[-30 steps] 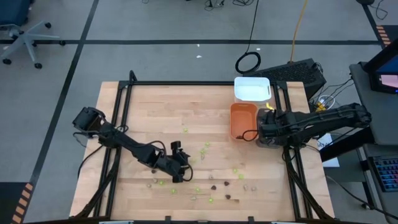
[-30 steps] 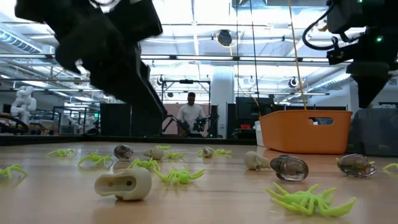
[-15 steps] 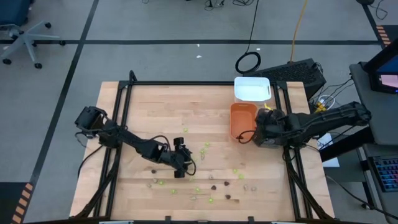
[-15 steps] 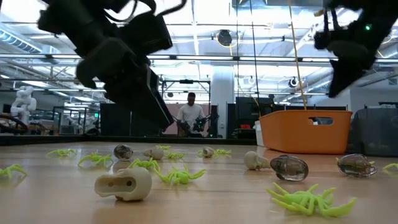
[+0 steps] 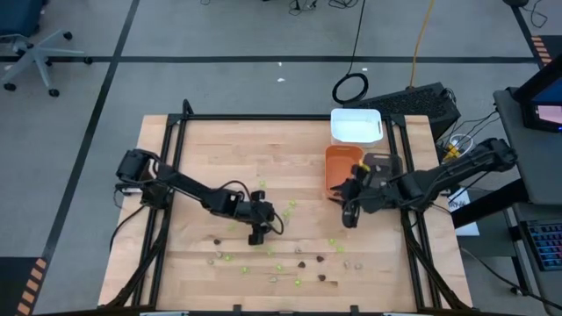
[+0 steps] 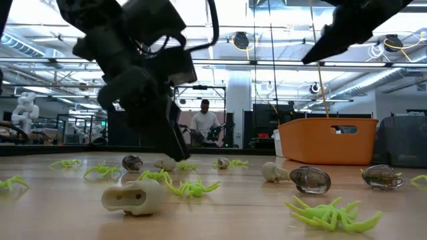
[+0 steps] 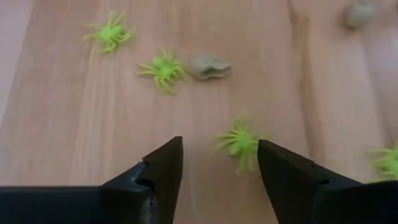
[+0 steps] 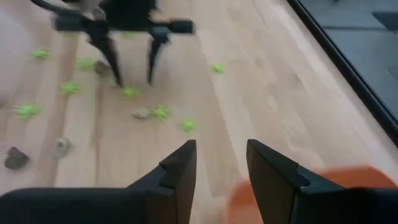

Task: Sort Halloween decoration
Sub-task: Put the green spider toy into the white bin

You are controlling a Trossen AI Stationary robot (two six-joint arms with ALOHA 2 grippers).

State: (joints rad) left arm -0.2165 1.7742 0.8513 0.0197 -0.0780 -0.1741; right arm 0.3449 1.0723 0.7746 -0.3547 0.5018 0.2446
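Observation:
Tiny lime-green spiders, dark brown pieces and pale beige skulls lie scattered on the table's near half [image 5: 290,259]. In the low view, a skull [image 6: 133,197] and a spider [image 6: 331,213] lie closest. My left gripper [image 5: 256,233] points down close over the wood, open. One green spider [image 7: 239,142] lies between its fingers [image 7: 221,165], close to one of them. My right gripper [image 5: 349,217] hangs open and empty above the table, just off the orange tray [image 5: 342,168]. Past its fingers [image 8: 221,158], its wrist view shows the left gripper [image 8: 130,62].
The white tray [image 5: 356,125] sits at the far edge, beyond the orange one. A grey tray [image 6: 405,140] stands to the orange tray's right. Bare wood lies on the table's far left half. A person [image 6: 204,125] stands in the room behind.
My left gripper has come down close to the wood over the green spider. My right gripper has swung away from the trays toward the table's left and near edge. The pieces have stayed where they were.

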